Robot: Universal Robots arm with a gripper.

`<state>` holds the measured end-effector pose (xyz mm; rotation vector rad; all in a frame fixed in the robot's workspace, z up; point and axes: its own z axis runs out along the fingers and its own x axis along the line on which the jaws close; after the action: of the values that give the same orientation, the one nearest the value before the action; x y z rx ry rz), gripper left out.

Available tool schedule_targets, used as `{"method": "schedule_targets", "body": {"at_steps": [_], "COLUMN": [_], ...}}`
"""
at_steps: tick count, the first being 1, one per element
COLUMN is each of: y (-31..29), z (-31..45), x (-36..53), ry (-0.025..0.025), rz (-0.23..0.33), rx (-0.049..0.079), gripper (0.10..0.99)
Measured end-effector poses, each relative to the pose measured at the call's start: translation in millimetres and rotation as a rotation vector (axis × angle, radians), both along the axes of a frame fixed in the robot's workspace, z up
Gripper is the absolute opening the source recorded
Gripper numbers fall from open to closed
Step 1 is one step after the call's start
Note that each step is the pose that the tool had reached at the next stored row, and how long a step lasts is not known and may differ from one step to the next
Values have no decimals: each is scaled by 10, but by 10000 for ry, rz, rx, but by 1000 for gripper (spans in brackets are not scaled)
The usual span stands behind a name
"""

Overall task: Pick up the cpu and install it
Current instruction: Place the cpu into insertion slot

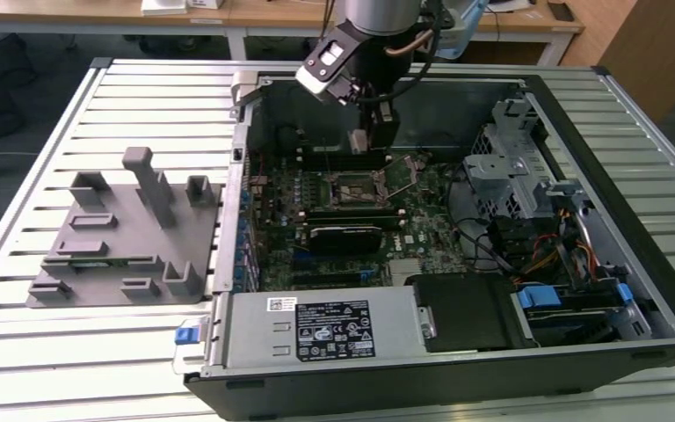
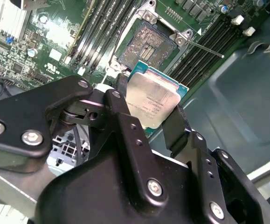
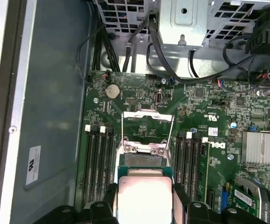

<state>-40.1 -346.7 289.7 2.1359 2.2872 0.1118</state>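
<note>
Second wrist view shows our black gripper [image 2: 149, 109] clenched on opposite edges of the silvery-topped square cpu [image 2: 155, 100], which we judge light, stiff, fragile underneath.

Robotics lab or assembly test cell: slotted aluminium table [image 1: 127, 97] carries an open desktop computer case [image 1: 455, 382] directly under the gripper [image 1: 362, 139], which clamps the cpu [image 2: 155, 100] above the bare motherboard [image 3: 204, 112]. Grey plastic fixture [image 1: 91, 264] with posts and slots lies on the same table off to the gripper's side, beside the case. Light wooden desks [image 1: 279, 13] with small items stand beyond the arm [image 1: 379, 18], past the table edge.
</note>
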Motion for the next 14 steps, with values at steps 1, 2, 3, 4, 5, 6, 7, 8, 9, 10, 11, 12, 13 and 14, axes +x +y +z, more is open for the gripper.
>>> {"method": "schedule_targets", "body": {"at_steps": [1,2,3,4,5,6,7,8,9,10,11,12,13,14], "y": [0,0,0,0,0,0,0,0,0,0,0,0,0,0], "z": [-17,-32,-47,-57,-68,-77,-83,-88,-93,-97,-101,-106,-111,-116], "x": [0,0,0,0,0,0,0,0,0,0,0,0,0,0], "ry": [7,12,14,16,17,18,18,18,18,18,18,18,18,18], "rz": [-1,-1,-1,0,0,0,0,0,0,0,0,0,0,0], "rx": [0,0,0,0,0,0,1,1,0,0,0,0,0,0], "gripper": [545,545,545,545,545,545,545,545,545,545,545,545,545,545]}}
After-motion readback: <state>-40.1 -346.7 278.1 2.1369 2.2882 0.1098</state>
